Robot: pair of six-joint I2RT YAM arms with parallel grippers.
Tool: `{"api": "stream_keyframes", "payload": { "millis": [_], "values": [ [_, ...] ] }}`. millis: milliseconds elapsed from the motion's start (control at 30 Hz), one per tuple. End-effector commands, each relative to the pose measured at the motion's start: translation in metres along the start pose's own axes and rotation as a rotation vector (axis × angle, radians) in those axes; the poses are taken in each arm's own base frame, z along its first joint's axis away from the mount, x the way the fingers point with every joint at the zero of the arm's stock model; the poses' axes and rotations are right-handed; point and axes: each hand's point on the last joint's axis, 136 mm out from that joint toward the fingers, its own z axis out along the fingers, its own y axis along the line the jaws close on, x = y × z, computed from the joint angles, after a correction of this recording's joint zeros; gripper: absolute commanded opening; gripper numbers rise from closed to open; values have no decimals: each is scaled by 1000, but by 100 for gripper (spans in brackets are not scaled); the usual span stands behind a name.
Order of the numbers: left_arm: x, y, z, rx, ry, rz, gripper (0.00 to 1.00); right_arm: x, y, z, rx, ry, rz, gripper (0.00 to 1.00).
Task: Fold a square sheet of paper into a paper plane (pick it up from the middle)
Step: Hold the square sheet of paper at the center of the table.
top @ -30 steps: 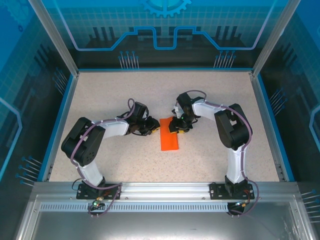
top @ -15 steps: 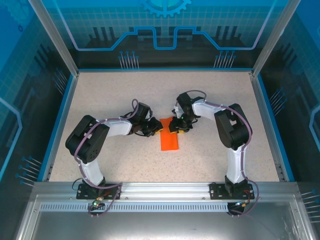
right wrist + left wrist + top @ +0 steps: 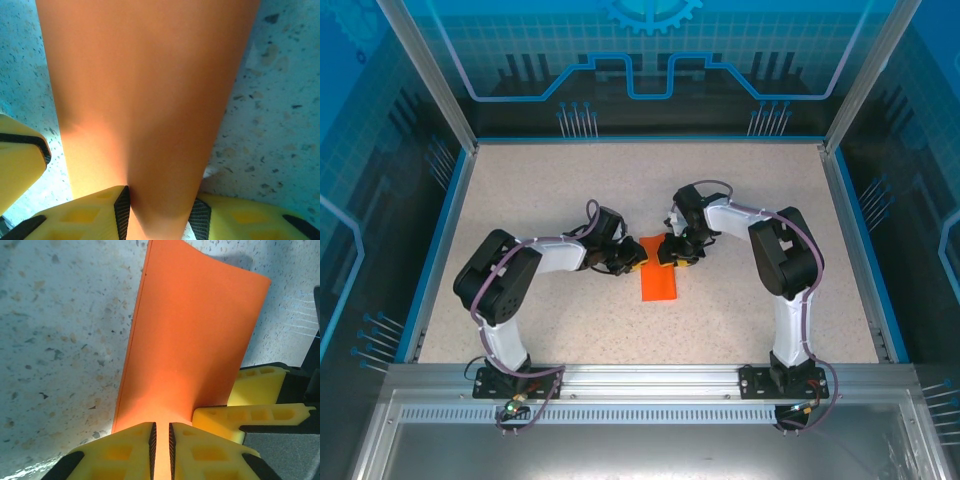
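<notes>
**While Both End Effectors Were at the Long Sides: Sheet Orientation and Grip State**

As seen from the top external camera, the square sheet of paper [image 3: 658, 283] lay folded into a narrow orange strip near the middle of the table [image 3: 550, 190]. Its long axis ran from the near side to the far side, tilted slightly.

1. Grip state. The left end effector [image 3: 632, 262] met the sheet at its left long side, partway down. In the left wrist view its fingers were pressed almost together, with the sheet showing in the thin gap between them. The right end effector [image 3: 672, 252] met the sheet at its right long side, partway down. In the right wrist view its fingers stood partly spread, with the paper passing between both pads and touching each.

2. Governing relation. From both end effectors the sheet extended toward both the near and far edges of the table, along its own long axis. Neither arm was clearly nearer; both were already on the sheet, just beside each other. The next fold probably depended on moving the sheet's sides without skewing the axis.

3. Limits of view. The end effectors covered part of the sheet's long sides from above. The number of layers and any centre crease could not be made out. The right wrist view was too close to show the sheet's ends. Whether the far end was raised off the table could not be told, though the sheet looked bowed in the left wrist view.
</notes>
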Motion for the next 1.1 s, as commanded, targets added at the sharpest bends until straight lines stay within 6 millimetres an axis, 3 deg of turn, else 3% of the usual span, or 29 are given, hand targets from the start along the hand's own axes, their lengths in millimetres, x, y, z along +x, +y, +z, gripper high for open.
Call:
{"api": "stream_keyframes", "payload": {
  "millis": [0, 1067],
  "values": [
    [4, -14, 4, 28, 30, 21, 17, 40, -76, 78, 227, 160, 60, 44],
    [8, -2, 13, -9, 50, 10, 15, 41, -78, 82, 258, 178, 28, 45]
  ]
}}
